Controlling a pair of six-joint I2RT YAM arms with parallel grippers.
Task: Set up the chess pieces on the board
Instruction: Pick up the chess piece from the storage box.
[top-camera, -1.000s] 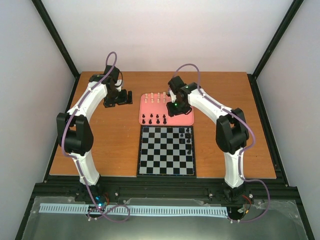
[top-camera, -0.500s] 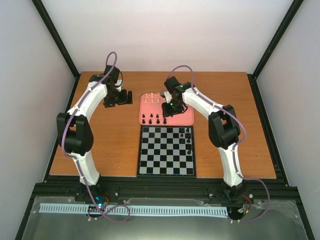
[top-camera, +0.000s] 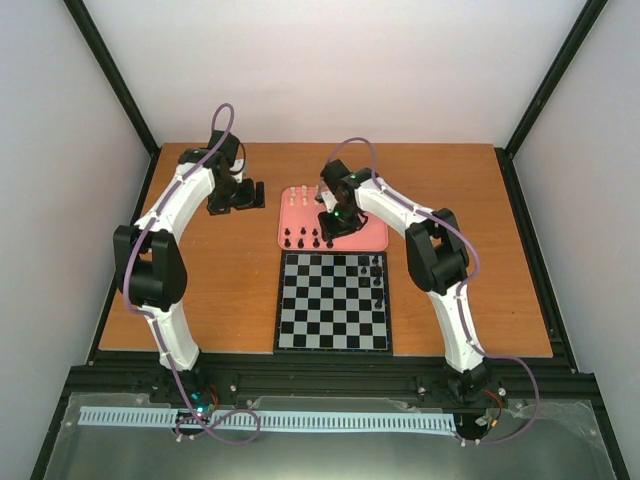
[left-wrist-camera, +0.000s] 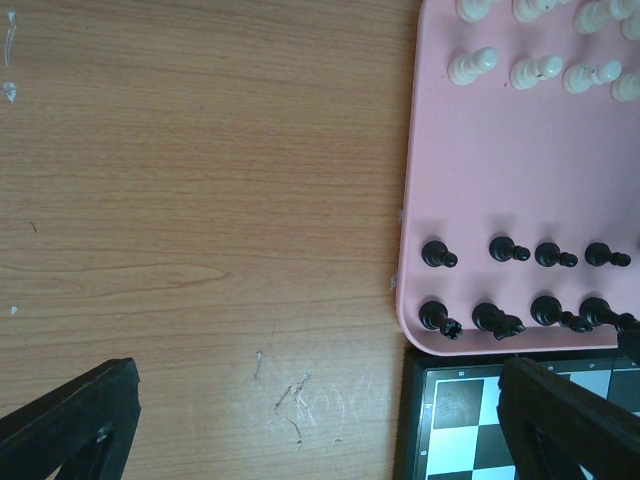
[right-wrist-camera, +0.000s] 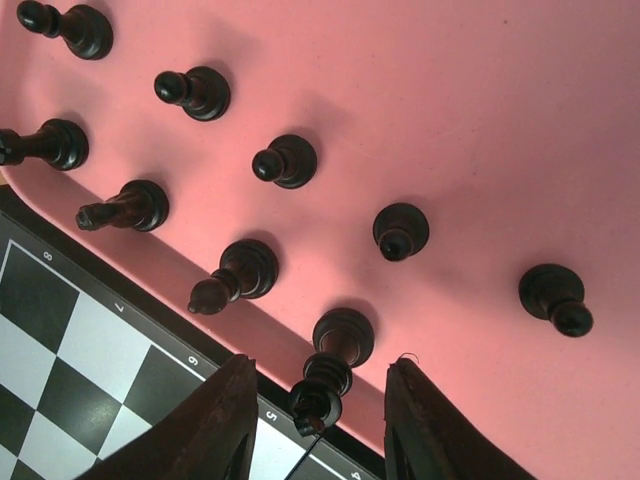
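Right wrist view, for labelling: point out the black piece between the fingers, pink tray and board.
black piece (right-wrist-camera: 332, 362), right wrist view, its body
pink tray (right-wrist-camera: 480, 130), right wrist view, bare floor
board (right-wrist-camera: 90, 380), right wrist view, checks

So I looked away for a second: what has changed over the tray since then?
The right pincer swung left across the pink tray and now straddles a tall black piece at its near edge, apparently not gripping yet. The left arm, the board and the other pieces stayed put.
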